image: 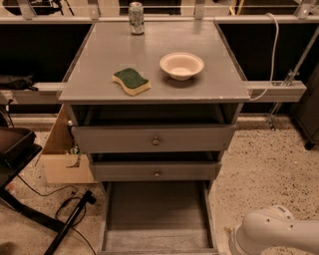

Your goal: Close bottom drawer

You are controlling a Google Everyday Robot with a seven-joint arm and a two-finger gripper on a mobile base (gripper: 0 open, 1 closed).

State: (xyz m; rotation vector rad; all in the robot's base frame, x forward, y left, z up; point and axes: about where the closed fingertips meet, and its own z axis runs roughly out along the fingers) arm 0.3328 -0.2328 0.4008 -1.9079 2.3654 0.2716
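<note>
The bottom drawer [157,214] of the grey cabinet is pulled far out toward me; its plain flat floor shows and its front lies at the bottom edge, knob hidden. Above it are the mid-sized drawer front [155,171] and the tall top drawer front [154,139], each with a small round knob, both slightly out. A white arm segment [274,234] shows at the bottom right, beside the open drawer. The gripper itself is out of view.
On the cabinet top [99,60] lie a green and yellow sponge [131,81], a cream bowl [181,65] and a soda can [136,11]. A cardboard box [62,154] stands at the left, with a black chair base [20,169] and cables [70,209] on the speckled floor.
</note>
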